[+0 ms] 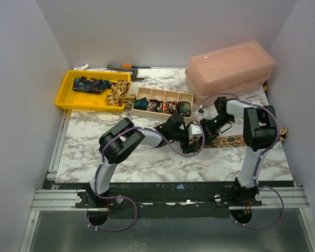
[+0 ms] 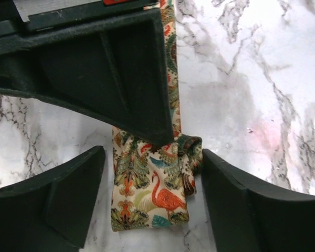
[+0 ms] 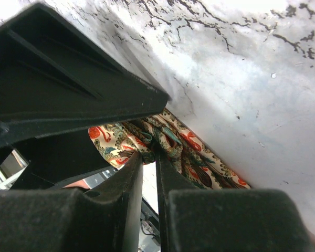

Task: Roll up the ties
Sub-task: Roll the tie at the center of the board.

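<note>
A cream tie (image 1: 236,140) printed with flamingos and peacocks lies across the marble table, running right from the table's middle. Its left end (image 2: 147,194) is folded over on itself and lies flat. My left gripper (image 2: 153,155) is open, one finger (image 2: 52,199) on each side of that folded end, not touching it. My right gripper (image 3: 151,153) reaches in from the far side and is shut on a bunched bit of the tie (image 3: 205,163) right at the fold. In the top view the two grippers (image 1: 197,134) meet there.
A yellow tray (image 1: 68,97) at the back left holds unrolled ties. Beside it a wooden divided box (image 1: 143,92) holds rolled ties. A pink lidded plastic box (image 1: 231,68) stands at the back right. A small tool (image 1: 127,66) lies by the back wall.
</note>
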Robot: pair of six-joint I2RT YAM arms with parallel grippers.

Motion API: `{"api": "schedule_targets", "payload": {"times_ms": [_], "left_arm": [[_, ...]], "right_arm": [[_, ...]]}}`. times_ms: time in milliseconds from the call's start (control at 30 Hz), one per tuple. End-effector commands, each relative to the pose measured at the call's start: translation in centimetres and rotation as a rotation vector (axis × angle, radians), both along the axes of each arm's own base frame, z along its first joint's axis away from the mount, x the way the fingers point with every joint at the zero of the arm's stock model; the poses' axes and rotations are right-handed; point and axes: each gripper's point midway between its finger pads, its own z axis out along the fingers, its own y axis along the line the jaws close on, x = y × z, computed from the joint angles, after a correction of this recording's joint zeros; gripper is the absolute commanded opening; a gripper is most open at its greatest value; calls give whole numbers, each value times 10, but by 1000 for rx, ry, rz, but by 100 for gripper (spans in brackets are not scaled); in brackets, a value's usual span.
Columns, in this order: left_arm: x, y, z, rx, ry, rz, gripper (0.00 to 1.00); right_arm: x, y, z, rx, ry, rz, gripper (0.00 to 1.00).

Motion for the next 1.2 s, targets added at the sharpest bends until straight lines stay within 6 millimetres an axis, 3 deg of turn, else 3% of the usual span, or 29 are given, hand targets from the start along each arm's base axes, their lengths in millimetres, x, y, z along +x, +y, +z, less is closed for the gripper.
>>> {"api": "schedule_targets", "payload": {"times_ms": [0,267,400,600,767,1000,1167], "left_arm": [[-1,11,-41,142,53,97,67],[-7,42,-61,231,-50,82,37],[-7,50,-64,262,-51,99,33],[-14,71,-78,345,-45,104,30],[-18,87,-82,388,-43,114,31],[-25,87,-80,375,-12,97,31],[-26,84,-78,366,-8,88,31]], "right_arm": [[10,-2,1,-17,-60,23,18],[14,4,31,36,-59,5,29],[16,-1,50,59,-59,-21,38],[16,-37,46,19,-39,-75,41],[13,-14,60,143,-12,-113,55],[9,17,57,182,8,-91,51],[-2,29,40,137,20,-48,50]]}}
